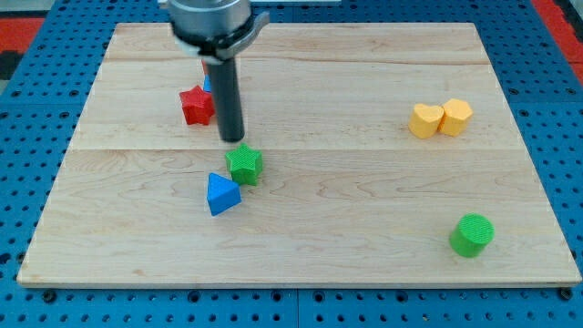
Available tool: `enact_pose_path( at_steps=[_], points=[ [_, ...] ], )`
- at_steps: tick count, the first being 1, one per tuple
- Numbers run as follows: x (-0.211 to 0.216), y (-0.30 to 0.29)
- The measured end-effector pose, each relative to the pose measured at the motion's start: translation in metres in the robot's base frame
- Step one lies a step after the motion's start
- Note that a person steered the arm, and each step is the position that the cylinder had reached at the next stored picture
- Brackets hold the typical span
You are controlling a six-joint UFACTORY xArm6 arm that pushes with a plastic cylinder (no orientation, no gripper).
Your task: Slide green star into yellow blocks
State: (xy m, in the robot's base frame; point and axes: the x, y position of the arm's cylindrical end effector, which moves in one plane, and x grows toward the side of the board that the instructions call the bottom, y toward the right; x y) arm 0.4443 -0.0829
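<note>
My tip [233, 139], a bare rod with no fingers to part or close, is sitting just above the green star [244, 165]; the 2 yellow blocks [440, 119] are lying well off toward the view's right.

The arm enters from the view's top as a broad, round housing [211, 20] in dark grey metal with a slight sheen. A paler, silvery flange rims its lower edge, flaring to a small lug on each side. From its underside a straight cylindrical rod [228, 96] descends, matte dark grey to black, of even thickness along its length. My tip [233, 140] ends blunt and flat. No cables, screws or markings can be made out.
</note>
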Motion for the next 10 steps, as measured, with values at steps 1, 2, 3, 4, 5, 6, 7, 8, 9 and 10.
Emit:
enact_pose_path(
  at_steps=[1, 2, 3, 4, 5, 6, 7, 8, 9, 10],
  points=[
    [0.039, -0.003],
    [0.05, -0.007],
    [0.066, 0.038],
    [0.06, 0.096],
    [0.041, 0.138],
    [0.02, 0.131],
    [0.0, 0.129],
    [0.001, 0.165],
    [0.003, 0.191],
    [0.012, 0.214]
  ],
)
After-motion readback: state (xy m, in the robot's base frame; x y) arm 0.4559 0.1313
